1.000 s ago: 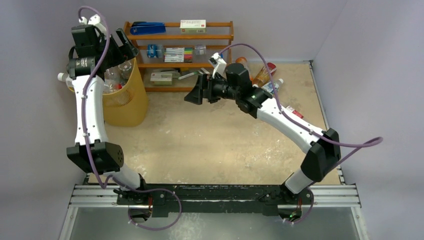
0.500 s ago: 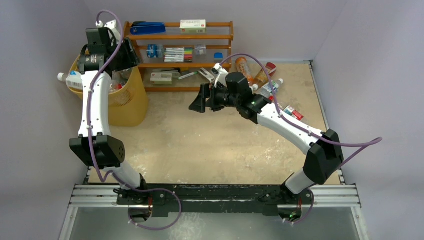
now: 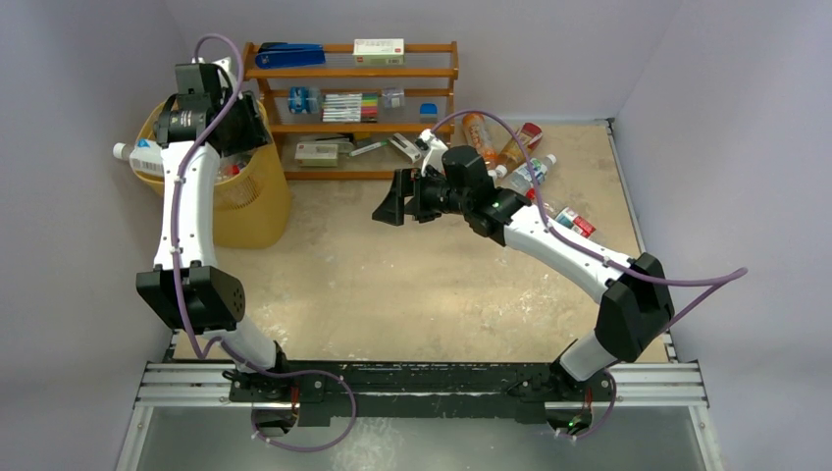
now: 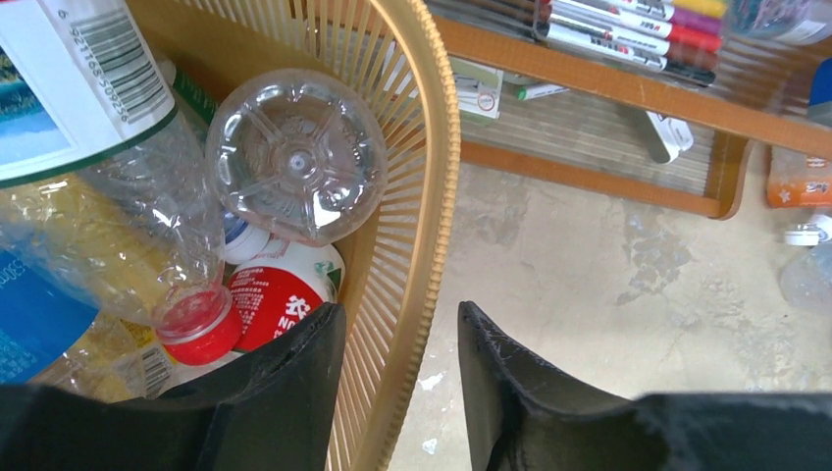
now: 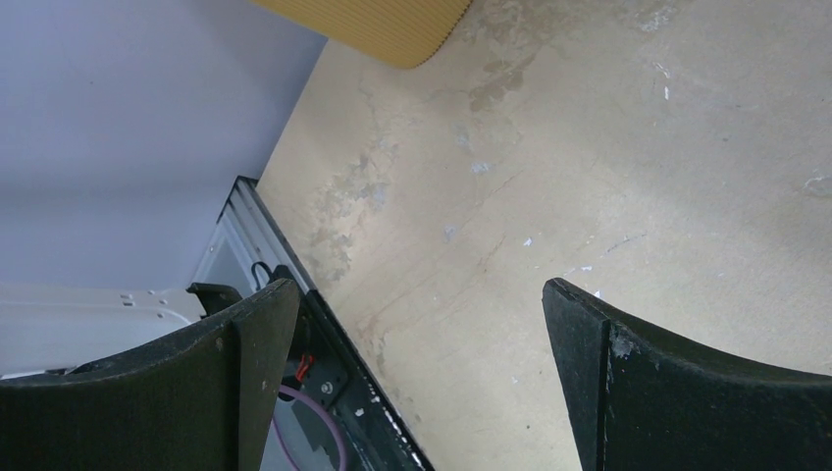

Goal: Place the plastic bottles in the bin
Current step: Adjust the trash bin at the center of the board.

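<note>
Here the left pincer [image 4: 400, 329] hangs empty over the bin [image 4: 437, 177], jaws narrowly apart astride its rim, probably placed so that a released bottle falls inside. Within lie several plastic bottles [image 4: 294, 152], clear and red-capped. The right pincer [image 5: 422, 304] gapes wide, holding nothing, above the tabletop [image 3: 392, 285]; more bottles [image 3: 478, 127] wait beside the shelf rack [image 3: 353, 72].

Bin [image 3: 260, 211] far left, bottles [image 4: 294, 157] piled in it; rack [image 3: 432, 72] just right of it against the back wall; loose bottles [image 3: 515, 147] on the table [image 3: 392, 285], right of the rack
</note>
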You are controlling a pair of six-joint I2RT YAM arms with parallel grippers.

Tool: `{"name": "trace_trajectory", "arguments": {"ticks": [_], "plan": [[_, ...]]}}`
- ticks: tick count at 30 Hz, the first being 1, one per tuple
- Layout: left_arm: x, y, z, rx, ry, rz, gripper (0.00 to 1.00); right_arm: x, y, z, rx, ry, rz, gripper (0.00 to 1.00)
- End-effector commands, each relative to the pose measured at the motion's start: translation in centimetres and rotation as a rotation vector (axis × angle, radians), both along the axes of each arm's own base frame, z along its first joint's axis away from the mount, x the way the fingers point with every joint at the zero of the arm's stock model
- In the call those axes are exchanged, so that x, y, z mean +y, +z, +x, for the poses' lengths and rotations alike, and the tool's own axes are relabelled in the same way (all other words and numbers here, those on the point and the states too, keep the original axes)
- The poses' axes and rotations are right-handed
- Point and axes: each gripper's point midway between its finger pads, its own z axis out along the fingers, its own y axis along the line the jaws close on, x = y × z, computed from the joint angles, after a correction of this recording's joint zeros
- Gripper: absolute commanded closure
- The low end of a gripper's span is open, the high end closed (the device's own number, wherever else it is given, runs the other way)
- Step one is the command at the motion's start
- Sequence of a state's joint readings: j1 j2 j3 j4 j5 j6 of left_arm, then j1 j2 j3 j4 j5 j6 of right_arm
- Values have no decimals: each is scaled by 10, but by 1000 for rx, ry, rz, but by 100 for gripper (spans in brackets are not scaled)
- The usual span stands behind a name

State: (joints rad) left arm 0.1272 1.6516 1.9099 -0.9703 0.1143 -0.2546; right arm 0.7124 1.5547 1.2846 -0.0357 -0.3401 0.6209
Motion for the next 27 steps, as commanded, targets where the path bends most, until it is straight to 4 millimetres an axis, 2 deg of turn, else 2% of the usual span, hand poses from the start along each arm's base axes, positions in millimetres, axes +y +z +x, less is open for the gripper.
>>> {"name": "trace_trajectory", "arguments": {"ticks": [1, 7, 11, 15, 18, 21, 27], "plan": [[1, 13, -10, -28, -7, 44, 54, 2, 20, -1, -59, 17, 48, 4], [-5, 9, -12, -17, -31, 38, 52, 2, 17, -1, -52, 18, 49, 4], [-6, 5, -11, -3, -21, 52, 60, 3, 16, -2, -50, 19, 50, 4], [-9, 2, -8, 6, -8, 62, 75, 2, 14, -2, -46, 16, 48, 4], [-13, -2, -8, 12, -3, 40, 81, 1, 14, -2, -48, 15, 48, 4], [-18, -1, -7, 11, -8, 5, 98, 0, 15, -4, -48, 13, 47, 4], [-24, 10, -6, -11, -10, -33, 100, -3, 15, -5, -48, 6, 49, 4]]}}
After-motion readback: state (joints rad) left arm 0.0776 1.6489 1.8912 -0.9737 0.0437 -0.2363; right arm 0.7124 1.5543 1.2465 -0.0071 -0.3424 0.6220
